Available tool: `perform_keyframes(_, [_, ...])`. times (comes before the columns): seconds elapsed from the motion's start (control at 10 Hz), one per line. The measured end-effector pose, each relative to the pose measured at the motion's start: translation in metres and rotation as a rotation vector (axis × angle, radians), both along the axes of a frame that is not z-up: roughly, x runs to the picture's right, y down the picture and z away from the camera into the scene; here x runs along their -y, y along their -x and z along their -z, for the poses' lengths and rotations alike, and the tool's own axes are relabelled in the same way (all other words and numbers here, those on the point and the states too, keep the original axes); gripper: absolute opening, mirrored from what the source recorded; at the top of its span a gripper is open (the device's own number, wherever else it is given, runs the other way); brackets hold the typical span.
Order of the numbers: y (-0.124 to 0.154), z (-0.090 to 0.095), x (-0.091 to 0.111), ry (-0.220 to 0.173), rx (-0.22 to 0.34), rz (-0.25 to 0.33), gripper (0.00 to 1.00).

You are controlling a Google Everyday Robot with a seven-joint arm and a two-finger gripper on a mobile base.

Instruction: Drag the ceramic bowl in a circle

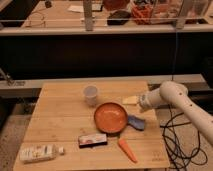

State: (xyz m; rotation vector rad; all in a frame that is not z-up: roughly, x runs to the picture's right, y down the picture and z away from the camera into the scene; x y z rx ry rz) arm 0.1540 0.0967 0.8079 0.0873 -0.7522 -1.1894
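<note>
Orange ceramic bowl (110,118) touches a blue object (136,121); the gripper (131,100), nearby, grip state untellable, could drag both together.

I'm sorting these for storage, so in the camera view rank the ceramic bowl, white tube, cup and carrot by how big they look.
1. ceramic bowl
2. white tube, though it lies nearest the camera
3. cup and carrot: too alike to rank
The gripper is behind the bowl, to its right.
</note>
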Motion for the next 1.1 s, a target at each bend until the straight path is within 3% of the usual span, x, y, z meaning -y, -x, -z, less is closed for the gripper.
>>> perform_keyframes(0.4, [0.028, -0.020, 0.011, -0.054, 0.032, 0.057, 0.80])
perform_keyframes(0.8, [0.041, -0.048, 0.001, -0.010, 0.031, 0.101, 0.80])
perform_keyframes(1.1, [0.051, -0.072, -0.015, 0.049, 0.042, 0.122, 0.80])
